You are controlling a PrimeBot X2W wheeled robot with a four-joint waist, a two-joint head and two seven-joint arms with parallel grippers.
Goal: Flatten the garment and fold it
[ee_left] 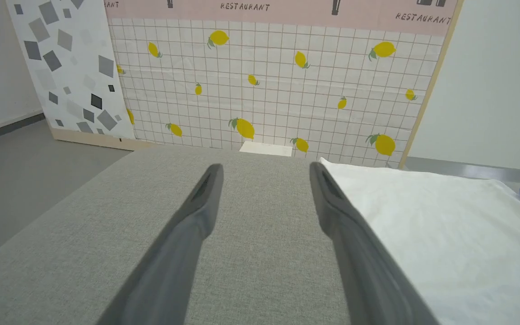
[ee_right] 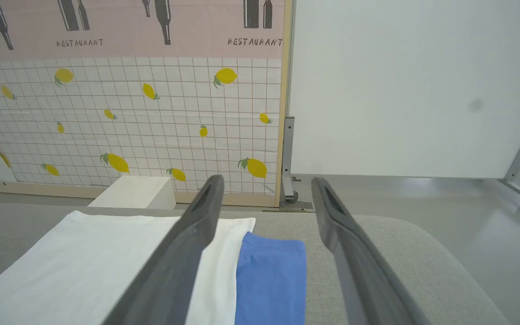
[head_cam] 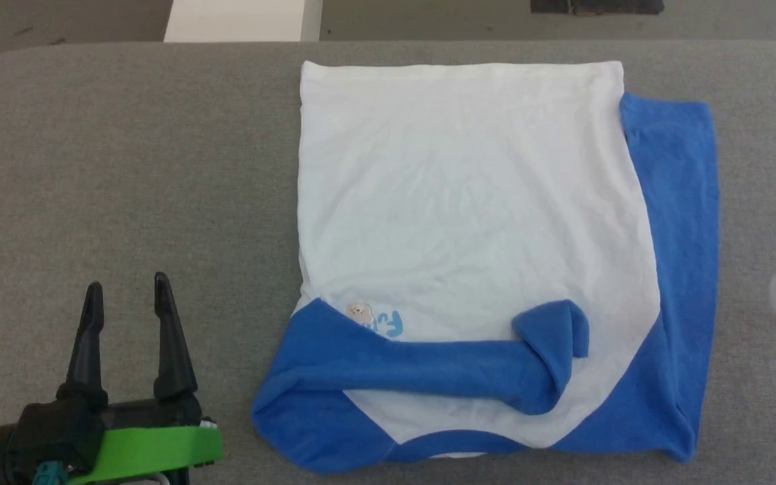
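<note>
On the gray padded table [head_cam: 125,135], the white and blue T-shirt [head_cam: 469,222] lies spread out, and both grippers are empty.
The left gripper [head_cam: 126,283] sits at the near left, well away from the shirt, its fingers wide apart. The right gripper [ee_right: 265,180] is by the shirt's right side, near the long blue sleeve [head_cam: 681,236], its fingers apart too. The other blue sleeve [head_cam: 469,370] is folded across the chest. The shirt looks soft, light and floppy, so it may sag and wrinkle when lifted. Pinching the long blue sleeve on the right, to fold it in over the shirt, seems best.
</note>
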